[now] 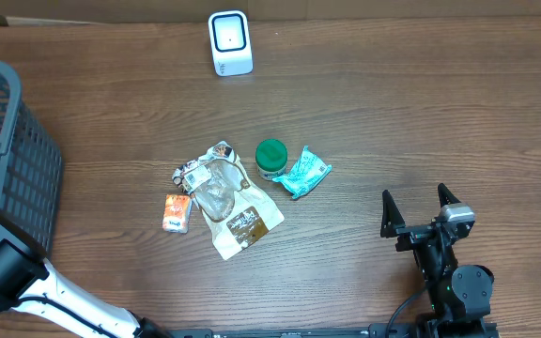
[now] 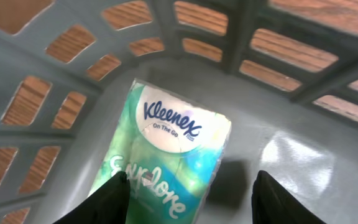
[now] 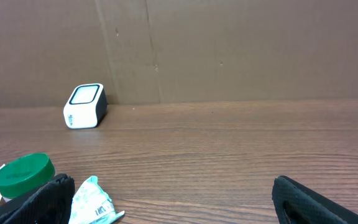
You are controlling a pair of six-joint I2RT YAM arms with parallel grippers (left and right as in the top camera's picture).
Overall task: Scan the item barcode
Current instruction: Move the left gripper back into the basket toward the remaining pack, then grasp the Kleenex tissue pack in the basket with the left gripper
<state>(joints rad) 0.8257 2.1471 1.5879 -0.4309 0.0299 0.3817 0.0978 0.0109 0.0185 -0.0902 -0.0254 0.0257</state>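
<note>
"Green and white glossy film, that's your tissue pack (image 2: 166, 155): a white oval reads Kleenex On The Go, with 'Explore' in white script lower down."

"Where does it lie?"

"Flat on the floor of the grey basket (image 2: 241, 37), at the far left of your table (image 1: 393, 103). It lies on a slant, its upper end near the slatted wall. Your left gripper (image 2: 191, 186) hangs over its lower end with the jaws spread. One of the fingers (image 2: 104, 202) overlaps the pack's edge in the wrist view, and nothing is pinched."

"What can't you make out?"

"The pack's lower end runs off the frame and its underside is hidden, so you get only the branded face. From overhead, pack and gripper are both lost inside the basket; only your left arm (image 1: 7, 272) shows."

"And further right?"

"Mid-table there's an orange packet (image 1: 177, 213) just beside a crumpled clear-and-brown bag (image 1: 228, 202), then a green-lidded jar (image 1: 271, 157) with a teal packet (image 1: 301, 173) just beside it. Their print is too small to read. The white scanner (image 1: 230, 42) stands at the far edge, well apart from the basket. Your right gripper (image 1: 419, 211) sits at the right, jaws wide apart and holding nothing."
</note>
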